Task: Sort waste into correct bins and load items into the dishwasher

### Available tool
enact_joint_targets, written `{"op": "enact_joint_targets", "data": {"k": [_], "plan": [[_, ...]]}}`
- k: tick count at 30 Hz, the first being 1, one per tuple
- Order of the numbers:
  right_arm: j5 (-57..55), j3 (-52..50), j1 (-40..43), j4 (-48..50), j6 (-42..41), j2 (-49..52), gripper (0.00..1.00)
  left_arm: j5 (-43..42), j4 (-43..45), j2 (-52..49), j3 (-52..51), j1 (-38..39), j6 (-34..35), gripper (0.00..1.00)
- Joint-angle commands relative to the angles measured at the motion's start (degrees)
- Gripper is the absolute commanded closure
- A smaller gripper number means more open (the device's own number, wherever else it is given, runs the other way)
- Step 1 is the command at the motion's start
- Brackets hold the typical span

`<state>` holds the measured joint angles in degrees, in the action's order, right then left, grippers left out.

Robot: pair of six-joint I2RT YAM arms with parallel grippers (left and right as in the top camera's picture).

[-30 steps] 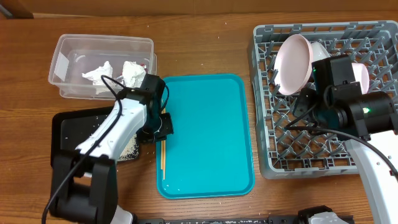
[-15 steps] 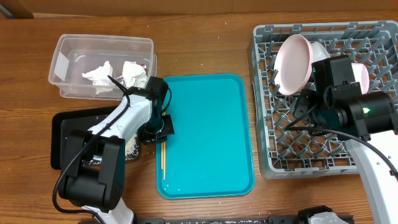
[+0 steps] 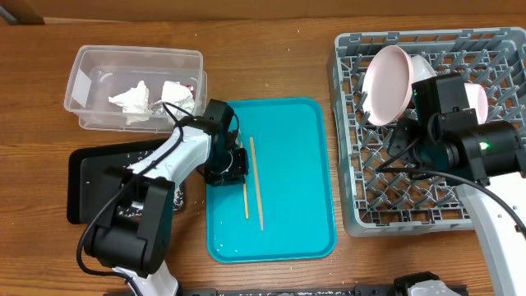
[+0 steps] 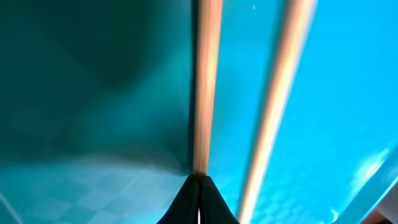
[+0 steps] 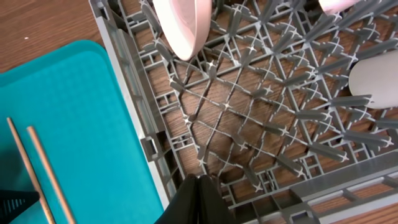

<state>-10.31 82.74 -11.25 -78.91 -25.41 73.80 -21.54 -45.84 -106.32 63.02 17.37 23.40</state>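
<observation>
Two wooden chopsticks lie on the teal tray. The long one is fully in view; the other sticks out from under my left gripper. In the left wrist view the left gripper is shut, its tips at the middle of one chopstick, with the second chopstick beside it. My right gripper is shut and empty over the grey dish rack, which holds a pink plate and a bowl. The clear tub holds white tissues.
The black tray with loose rice lies left of the teal tray. The right wrist view shows the rack's left wall, the teal tray and both chopsticks. Bare wood lies between tray and rack.
My left gripper has moved right, from the teal tray's left edge onto the tray. The chopsticks have shifted right with it and now lie apart. The right arm has not moved.
</observation>
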Motion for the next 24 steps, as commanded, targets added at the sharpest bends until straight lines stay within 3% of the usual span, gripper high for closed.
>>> {"op": "enact_joint_targets", "data": {"k": [1, 6, 9, 16, 19, 24], "plan": [[1.1, 0.5, 0.0, 1.2, 1.9, -0.8, 0.96, -2.0, -0.7, -0.6, -0.5, -0.6, -1.8, 0.96], [16.4, 0.5, 0.0, 5.1, 13.0, 0.0, 0.95, -0.3, -1.8, 4.9, -0.2, -2.3, -1.6, 0.96], [24.2, 0.5, -0.1, 6.4, 17.2, 1.6, 0.89, -0.3, -2.6, 9.9, 0.1, -3.2, -1.6, 0.96], [25.6, 0.5, -6.0, 7.4, 18.2, 9.7, 0.77, 5.1, -6.1, 19.7, 0.2, -3.6, -0.3, 0.91], [25.4, 0.5, -10.0, 8.2, 17.6, 14.8, 0.69, 10.3, -9.6, 20.6, 0.2, -3.6, 0.7, 0.72], [25.4, 0.3, -14.0, 10.4, 13.2, 23.1, 0.62, 16.5, -15.0, 20.4, 0.2, -3.6, 1.6, 0.6]]}}
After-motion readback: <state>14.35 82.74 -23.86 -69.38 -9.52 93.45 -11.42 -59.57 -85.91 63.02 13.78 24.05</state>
